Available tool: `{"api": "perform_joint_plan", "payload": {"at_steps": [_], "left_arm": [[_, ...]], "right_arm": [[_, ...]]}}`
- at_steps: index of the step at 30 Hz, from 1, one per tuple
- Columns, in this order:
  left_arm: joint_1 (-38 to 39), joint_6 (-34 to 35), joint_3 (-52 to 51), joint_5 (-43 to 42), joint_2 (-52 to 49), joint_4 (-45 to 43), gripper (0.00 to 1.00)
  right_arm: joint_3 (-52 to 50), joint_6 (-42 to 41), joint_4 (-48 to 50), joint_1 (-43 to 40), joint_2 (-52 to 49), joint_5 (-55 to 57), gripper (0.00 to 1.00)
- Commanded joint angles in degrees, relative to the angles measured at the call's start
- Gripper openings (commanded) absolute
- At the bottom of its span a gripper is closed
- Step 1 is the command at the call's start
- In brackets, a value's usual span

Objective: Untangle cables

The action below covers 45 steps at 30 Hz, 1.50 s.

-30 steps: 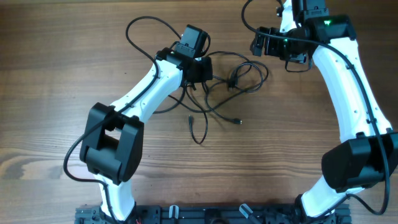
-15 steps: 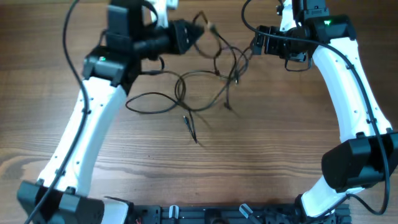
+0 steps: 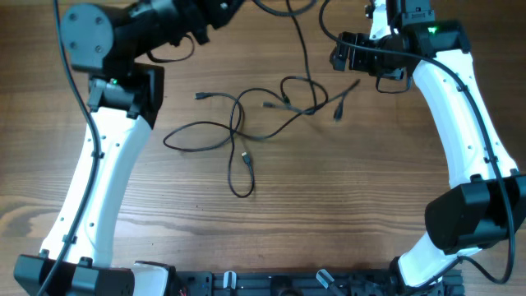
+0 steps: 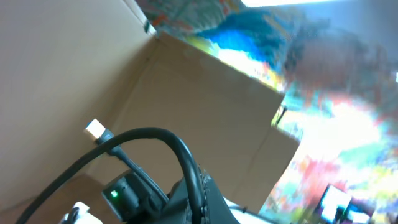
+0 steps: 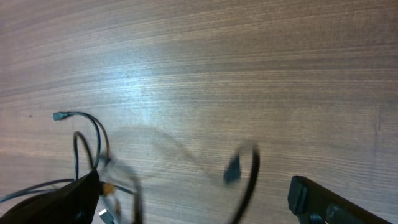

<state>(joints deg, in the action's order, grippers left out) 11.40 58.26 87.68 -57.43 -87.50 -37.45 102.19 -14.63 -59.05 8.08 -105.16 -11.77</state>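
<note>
The cables point(image 3: 246, 123) are thin black cords lying in a loose tangle on the wooden table, with plugs pointing out at several sides. One strand point(image 3: 302, 49) rises from the tangle to the top edge, towards my raised left gripper point(image 3: 234, 8). In the left wrist view the left gripper point(image 4: 199, 202) is shut on a black cable point(image 4: 155, 134) with a white plug end. My right gripper point(image 3: 340, 56) hovers open at the tangle's far right. In the right wrist view the right gripper point(image 5: 193, 205) has a blurred strand point(image 5: 249, 180) swinging between its fingers.
The left wrist camera points up, off the table, at a brown cardboard box point(image 4: 93, 68) and a blurred bright background. A cable loop point(image 5: 87, 134) lies left of the right gripper. Bare wood point(image 3: 329, 214) fills the table's front half.
My left arm has swung up and left, lifting one cable with it. The tangle was dragged, then spread out flatter on the table. The right arm has not moved.
</note>
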Motion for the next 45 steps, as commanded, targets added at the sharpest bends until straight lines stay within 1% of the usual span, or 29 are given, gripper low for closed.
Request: {"api": "perform_joint_plan", "payload": {"at_steps": [1,3,5,7,10,13,15,17,18,20,21,24,26,27,28,29,30,31,32,33,34,36,39,41,45], "left_arm": [[-2.1,14.6,0.9,6.6,0.9,-1.0,0.04],[-2.3,16.2,0.9,8.4,0.9,-1.0,0.04],[-2.3,17.0,0.9,9.6,0.9,-1.0,0.04],[-2.3,19.6,0.9,10.9,0.9,-1.0,0.04],[-2.3,22.6,0.9,12.6,0.9,-1.0,0.04],[-2.3,22.7,0.9,12.6,0.9,-0.9,0.04],[-2.3,24.2,0.9,12.8,0.9,-1.0,0.04],[-2.3,27.5,0.9,13.4,0.9,-1.0,0.04],[-2.3,30.0,0.9,13.6,0.9,-1.0,0.04],[-2.1,33.8,0.9,13.4,0.9,-1.9,0.04],[-2.1,35.1,0.9,13.3,0.9,-3.1,0.04],[-2.1,37.0,0.9,13.1,0.9,-8.1,0.04],[-2.1,37.1,0.9,13.1,1.0,-9.2,0.04],[-2.1,38.5,0.9,12.7,1.1,-9.3,0.04],[-2.1,38.7,0.9,12.2,1.1,-9.3,0.04],[-2.1,38.6,0.9,11.7,1.1,-9.3,0.04],[-2.1,38.6,0.9,11.0,1.0,-9.3,0.04],[-2.2,38.6,0.9,10.6,1.0,-9.3,0.04],[-2.3,37.9,0.9,10.1,1.0,-8.9,0.04],[-2.3,36.9,0.9,9.6,1.0,-7.9,0.04],[-2.3,34.3,0.8,8.4,1.0,-6.0,0.04],[-2.3,30.8,0.8,6.7,1.0,-1.4,0.04],[-2.4,21.1,0.8,5.4,1.0,14.4,0.04],[-2.8,12.4,0.8,5.5,1.0,23.5,0.04],[-2.9,-1.9,0.8,5.9,0.9,37.5,0.04]], "right_arm": [[-0.3,3.5,0.5,0.1,-1.4,-8.4,0.99],[-0.3,6.9,1.7,0.1,-1.4,-17.6,0.98],[-0.3,7.1,3.2,0.1,-1.4,-20.5,0.98],[-0.3,8.3,3.9,0.1,-1.4,-22.2,0.99],[-0.3,14.5,4.0,0.2,-1.4,-29.0,0.98],[-0.3,22.8,4.1,0.2,-1.4,-40.8,0.98],[-0.3,23.3,5.0,0.4,-1.4,-40.8,0.98],[-0.3,23.2,6.1,1.1,-1.6,-39.4,0.97],[-0.3,22.9,7.8,1.9,-1.9,-39.0,0.93],[-0.3,17.2,14.0,3.8,-3.4,-35.3,0.91],[-0.3,16.0,16.0,4.6,-4.2,-33.8,0.91],[-0.3,15.8,21.5,7.8,-7.6,-32.8,0.91],[-0.3,15.4,24.1,9.2,-9.7,-30.5,0.90],[-0.3,12.5,26.6,10.1,-11.6,-26.1,0.86],[-0.3,9.4,29.0,10.4,-13.0,-23.3,0.74],[-0.3,7.9,30.3,10.4,-13.7,-22.9,0.56],[-0.3,6.3,31.6,10.3,-14.1,-22.8,0.43],[-0.3,4.5,33.0,10.1,-14.2,-22.9,0.34],[-0.3,2.8,34.3,9.6,-14.2,-22.9,0.31],[-0.1,1.7,35.0,9.2,-13.9,-22.9,0.25],[0.3,0.2,35.6,8.3,-13.5,-23.0,0.20],[0.6,-0.6,35.9,6.8,-12.5,-22.9,0.18],[0.7,-0.5,35.3,2.5,-8.8,-23.1,0.10],[0.7,-0.6,34.3,0.0,-6.3,-23.2,0.05],[0.7,-2.1,33.9,-3.9,-1.6,-26.2,0.05]]}}
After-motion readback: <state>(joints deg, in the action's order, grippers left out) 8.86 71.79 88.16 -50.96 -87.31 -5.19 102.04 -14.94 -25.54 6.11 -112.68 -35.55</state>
